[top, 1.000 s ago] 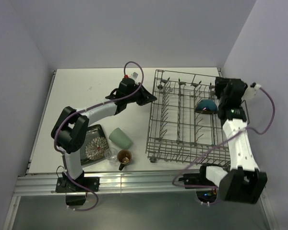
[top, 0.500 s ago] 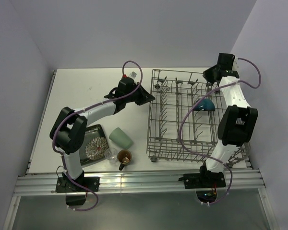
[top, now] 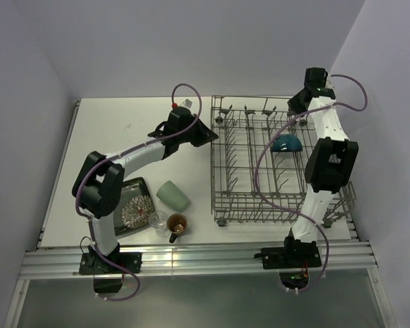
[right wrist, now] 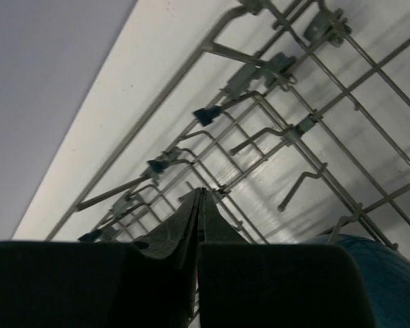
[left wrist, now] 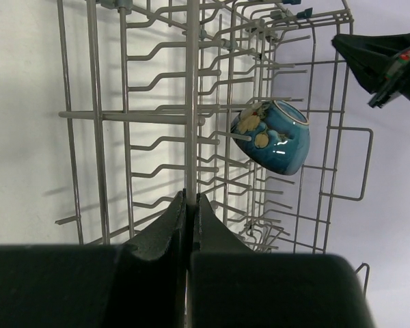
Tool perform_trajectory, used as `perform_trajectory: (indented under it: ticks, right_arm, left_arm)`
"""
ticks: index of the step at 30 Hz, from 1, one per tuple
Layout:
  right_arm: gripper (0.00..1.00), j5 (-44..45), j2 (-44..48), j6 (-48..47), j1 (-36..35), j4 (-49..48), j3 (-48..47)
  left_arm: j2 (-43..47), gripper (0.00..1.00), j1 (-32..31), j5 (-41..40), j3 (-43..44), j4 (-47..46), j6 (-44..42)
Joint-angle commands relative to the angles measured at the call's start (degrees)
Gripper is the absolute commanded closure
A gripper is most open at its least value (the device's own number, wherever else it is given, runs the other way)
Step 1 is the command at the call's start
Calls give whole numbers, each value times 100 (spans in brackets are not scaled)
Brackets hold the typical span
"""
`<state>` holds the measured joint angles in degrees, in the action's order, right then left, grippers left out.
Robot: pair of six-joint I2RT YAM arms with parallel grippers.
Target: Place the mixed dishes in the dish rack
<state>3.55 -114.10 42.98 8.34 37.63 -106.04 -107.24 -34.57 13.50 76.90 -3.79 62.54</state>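
Top view: the dish rack stands on the right of the tabletop, with the blue bowl tipped among its far-right tines. The floral plate, green cup, glass and mug cluster near my left arm's base. The left gripper meets the rack's left rim; the right gripper is at its far right corner.

Left wrist: my jaws are clamped on a rack wire, the bowl lying on its side beyond.

Right wrist: the jaws are together at a far wire; I cannot tell whether they pinch it.

Right hand closed over dish rack; blue bowl lower-right.
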Motion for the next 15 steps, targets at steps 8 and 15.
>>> perform_trajectory:
  ticks: [8,15]
  right_arm:
    - [100,58,-1395,-396,1,562,-1788]
    - [100,-118,-315,-589,-95,-493,-445]
  left_arm:
    - [-648,100,29,197,1044,643,-155]
    - [-1167,100,126,364,1906,1047,-190]
